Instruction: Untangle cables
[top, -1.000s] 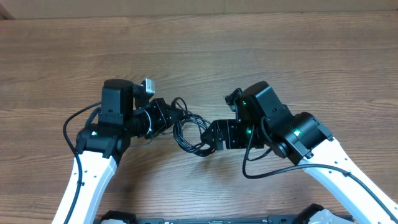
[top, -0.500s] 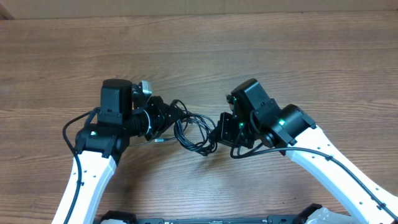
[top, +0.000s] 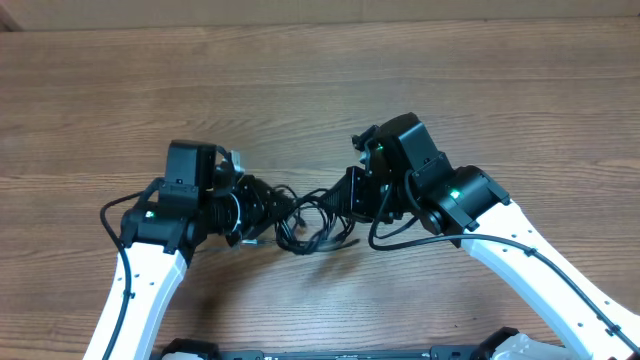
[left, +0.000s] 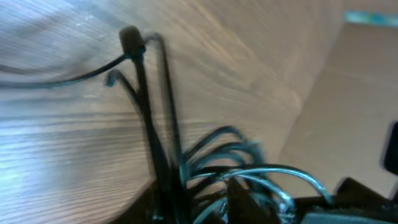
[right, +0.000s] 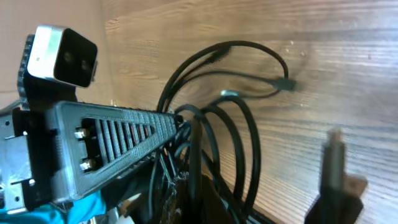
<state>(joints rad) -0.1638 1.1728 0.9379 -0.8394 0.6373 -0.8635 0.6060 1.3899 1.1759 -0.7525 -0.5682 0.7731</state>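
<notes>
brown wood-grain table (top: 320, 90) fills the overhead view, and right in the middle of the action sit the cables (top: 308, 226), a small black bundle of loose loops held up in the air between the two white arms. left gripper (top: 262, 206) is at the bundle's left edge, its black tip right against the strands. whether its jaws are apart or pinched i cannot tell, because its wrist view is smeared with blur. right gripper (top: 348, 198) is on the bundle's upper right side, jaws together and clamped on the cables, with a couple of strands running from the loops up into its tip.

over to the left wrist view: the cables (left: 163, 149) rise as blurred black strands from the bottom of the frame and several loops fan out to the right of them. one small plug (left: 129, 38) stands at the top of a strand, above the bundle, over the wood.

right wrist view now: the cables (right: 239, 140) arc in big loops over the grain, gathering at the lower middle of the frame where this gripper's own tip is. a small plug (right: 287, 82) pokes out on the far right of the top loop. to the left of the bundle the left gripper's ribbed black finger (right: 118, 140) points into the strands, touching them, and the grey wrist camera (right: 62, 55) sits above it.
</notes>
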